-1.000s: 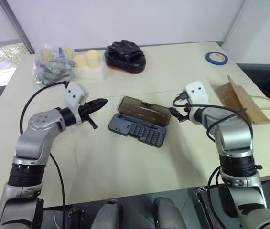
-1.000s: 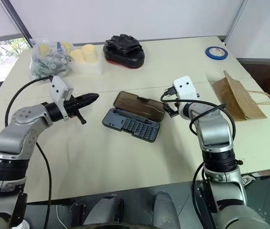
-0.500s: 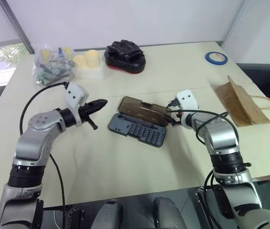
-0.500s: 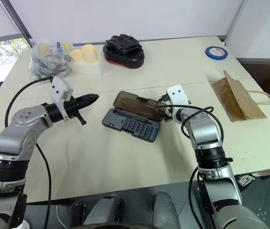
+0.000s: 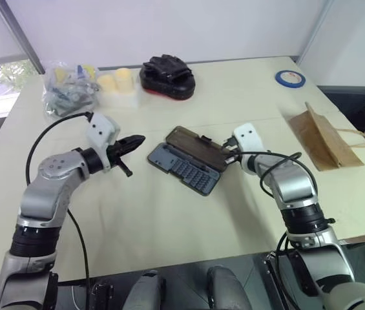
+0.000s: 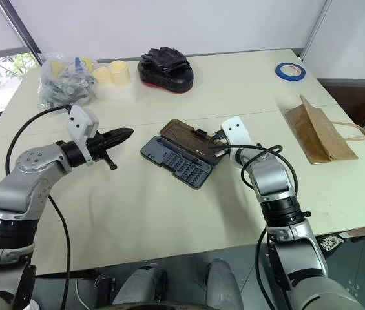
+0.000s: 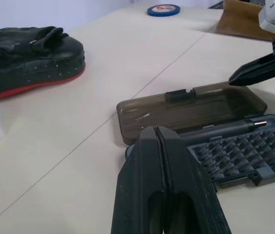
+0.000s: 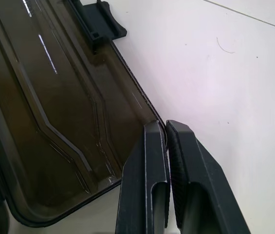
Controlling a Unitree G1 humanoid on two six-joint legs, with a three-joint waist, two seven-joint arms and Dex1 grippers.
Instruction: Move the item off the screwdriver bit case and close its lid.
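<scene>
Because the lid [image 5: 194,147] is thin, rigid, light plastic on a hinge, you should lift it by its free long edge near the latch tab [image 8: 98,22], not by pinching. It lies flat open at 12 o'clock of the screwdriver bit case [image 5: 183,169]. Your right gripper [image 8: 165,146], fingers closed on the thin rim, sits at the lid's 3 o'clock corner. The item [image 5: 321,137] rests well apart, at 3 o'clock.

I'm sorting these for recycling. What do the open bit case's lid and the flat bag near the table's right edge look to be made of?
The lid looks like translucent smoky-brown moulded plastic: glossy, with light streaks and raised ribs, and the table shows faintly through it. The bag looks like matte brown kraft paper, creased flat, with thin looped handles that seem to be twine.
</scene>
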